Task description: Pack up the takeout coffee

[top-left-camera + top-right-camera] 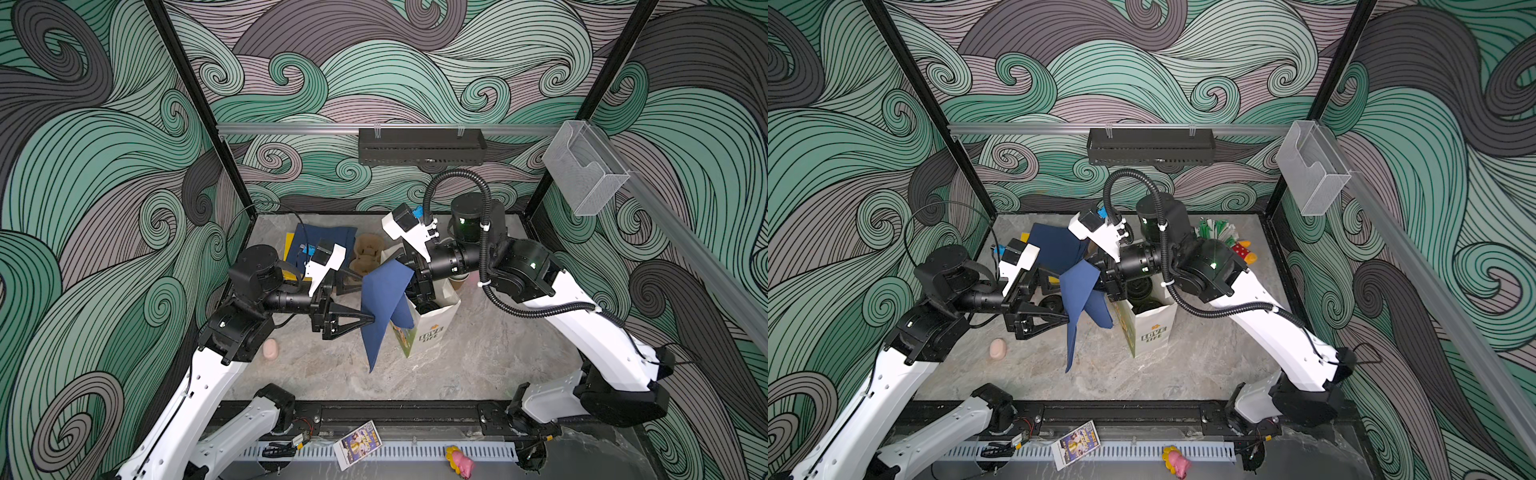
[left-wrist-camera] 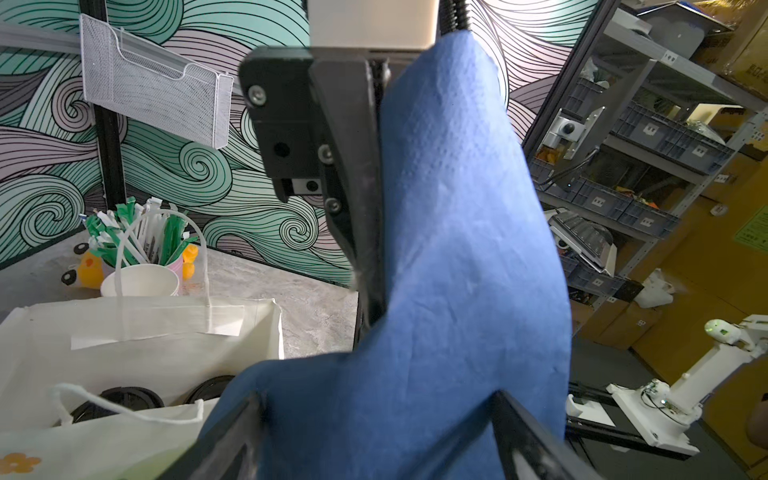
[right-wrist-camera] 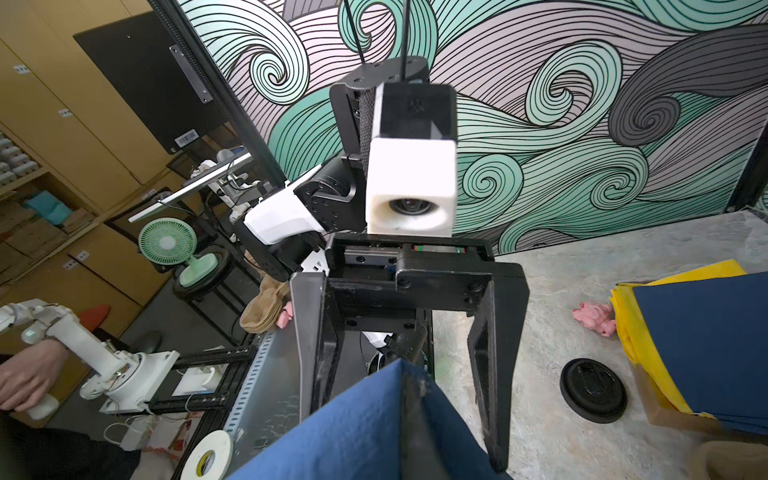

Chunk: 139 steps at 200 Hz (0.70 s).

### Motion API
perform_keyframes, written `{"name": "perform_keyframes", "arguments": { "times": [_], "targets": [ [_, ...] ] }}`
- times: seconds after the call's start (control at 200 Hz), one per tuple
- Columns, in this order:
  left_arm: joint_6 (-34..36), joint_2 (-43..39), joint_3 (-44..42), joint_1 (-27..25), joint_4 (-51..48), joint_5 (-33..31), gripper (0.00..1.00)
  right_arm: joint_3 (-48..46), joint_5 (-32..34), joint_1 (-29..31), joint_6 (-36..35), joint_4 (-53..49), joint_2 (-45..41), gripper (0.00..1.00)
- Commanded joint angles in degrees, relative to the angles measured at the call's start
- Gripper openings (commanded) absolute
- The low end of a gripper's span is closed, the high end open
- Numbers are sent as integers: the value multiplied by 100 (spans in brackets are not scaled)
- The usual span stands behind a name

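Top views, both: blue napkin (image 1: 382, 316) is held up over the counter (image 1: 478, 365), clamped in the right gripper (image 2: 365, 282), whose jaws are pressed together on the napkin's upper part just above the mouth of the paper bag (image 1: 432, 328). Left gripper (image 1: 368, 297) is seen with jaws wide apart and the napkin's hanging fold between them; whether the napkin is touched cannot be judged. Takeout coffee: black lids (image 2: 129, 399) are seen inside the bag in the left wrist view, with whatever sits under them hidden. One open cup (image 2: 139, 280) is stood unlidded just behind the bag. A loose lid (image 3: 593, 390) is laid flat on the counter near the napkin stack (image 3: 698, 340). Bag mouth is partly blocked from above by the napkin and the right gripper. Front half of the counter is left free, apart from a peach egg-shaped thing (image 1: 270, 348) beside the left arm. Back edge is crowded by pulp carriers (image 1: 368, 253) and a straw cup (image 2: 141, 237).
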Motion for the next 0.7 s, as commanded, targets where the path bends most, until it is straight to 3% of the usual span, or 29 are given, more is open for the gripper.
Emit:
{"name": "perform_keyframes", "arguments": {
  "times": [0.0,0.105,0.42,0.495,0.585,0.69],
  "targets": [
    [-105,-51,-48,-87,378,-98,88,-115,-329,-28,260,540,37,0],
    [-140,-64,-49,-130,392,-149,80,-251,-309,-27,402,815,41,0],
    [-322,-103,-14,-150,343,-419,31,-449,-19,-66,408,837,-65,0],
    [-342,-121,-13,-151,286,-602,20,-534,267,-103,363,718,-237,15],
    [-458,-131,-22,-179,294,-878,0,-666,996,-156,185,295,-581,41],
    [-866,-89,2,-303,277,-1717,0,-910,2822,-193,-7,-415,-1302,72]
  ]
}}
